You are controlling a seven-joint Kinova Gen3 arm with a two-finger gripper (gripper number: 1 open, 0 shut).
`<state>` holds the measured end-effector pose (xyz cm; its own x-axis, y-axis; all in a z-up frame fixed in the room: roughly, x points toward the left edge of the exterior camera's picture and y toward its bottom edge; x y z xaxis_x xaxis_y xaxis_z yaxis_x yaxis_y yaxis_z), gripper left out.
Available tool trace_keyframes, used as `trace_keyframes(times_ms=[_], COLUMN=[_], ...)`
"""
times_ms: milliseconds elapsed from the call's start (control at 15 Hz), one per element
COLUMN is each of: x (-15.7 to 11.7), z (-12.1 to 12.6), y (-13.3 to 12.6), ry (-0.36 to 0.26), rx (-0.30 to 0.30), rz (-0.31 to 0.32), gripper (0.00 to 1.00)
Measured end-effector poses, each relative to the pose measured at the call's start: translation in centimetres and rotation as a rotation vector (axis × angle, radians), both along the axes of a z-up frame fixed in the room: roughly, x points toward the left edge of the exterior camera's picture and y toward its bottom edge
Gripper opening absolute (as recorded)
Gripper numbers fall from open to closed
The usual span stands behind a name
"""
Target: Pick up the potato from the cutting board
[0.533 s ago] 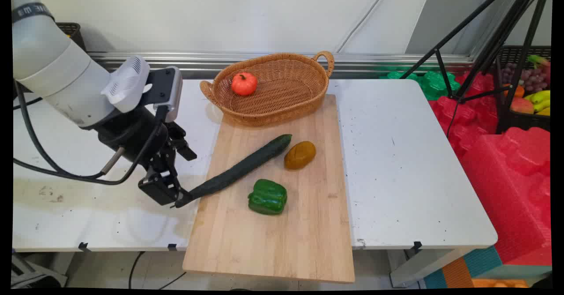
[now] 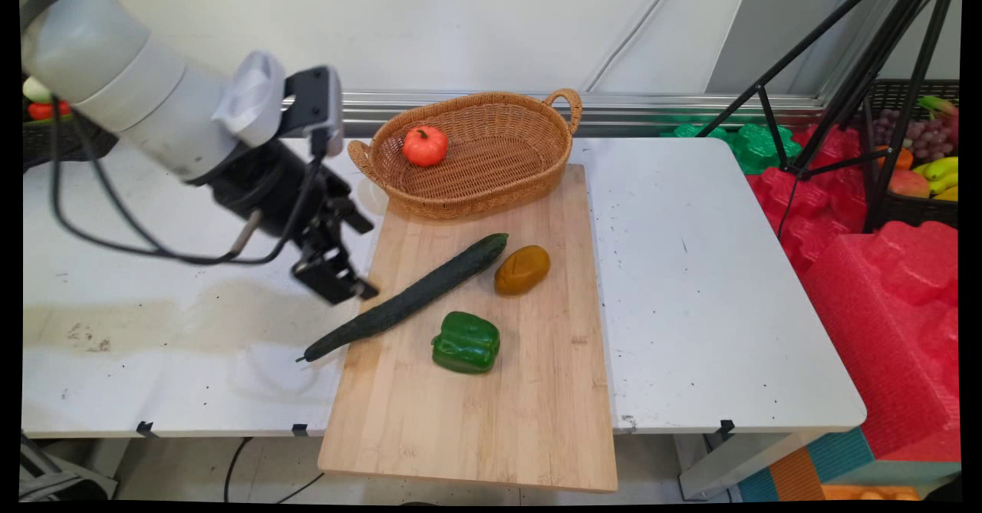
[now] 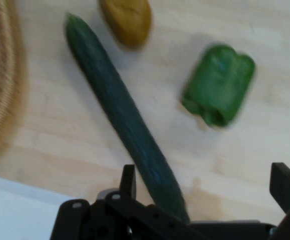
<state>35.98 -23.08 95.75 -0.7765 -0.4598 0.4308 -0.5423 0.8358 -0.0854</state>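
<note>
cucumber (image 2: 406,296) lies diagonally across the cutting board (image 2: 476,390), stem end overhanging onto the tabletop (image 2: 153,375) at near left, tip pointing far right. i see my gripper (image 2: 337,283) wide open, empty, hovering high above its left part.

the cutting board (image 2: 491,390) is pale wood — smooth, matt. the basket (image 2: 491,183) is woven wicker. the cucumber (image 2: 414,294) looks dull and slightly rough — the green pepper (image 2: 465,342) glossy.

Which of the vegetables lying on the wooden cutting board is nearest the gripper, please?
The long dark green cucumber: it lies well below the black gripper, its stem end overhanging the board. The green bell pepper and brownish-yellow potato lie farther right.
</note>
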Motion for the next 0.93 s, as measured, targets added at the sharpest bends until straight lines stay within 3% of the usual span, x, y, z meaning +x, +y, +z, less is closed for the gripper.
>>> trace_keyframes(times_ms=[467,733,933], x=[-2.8,-5.2,-6.6], z=[-0.9,-2.8,-4.7], y=[-4.5,-7.8,-9.5], ry=[0.082,0.145,0.159], rx=[-0.056,-0.080,-0.077], rz=[0.073,0.103,0.112], gripper=[1.00,1.00,1.00])
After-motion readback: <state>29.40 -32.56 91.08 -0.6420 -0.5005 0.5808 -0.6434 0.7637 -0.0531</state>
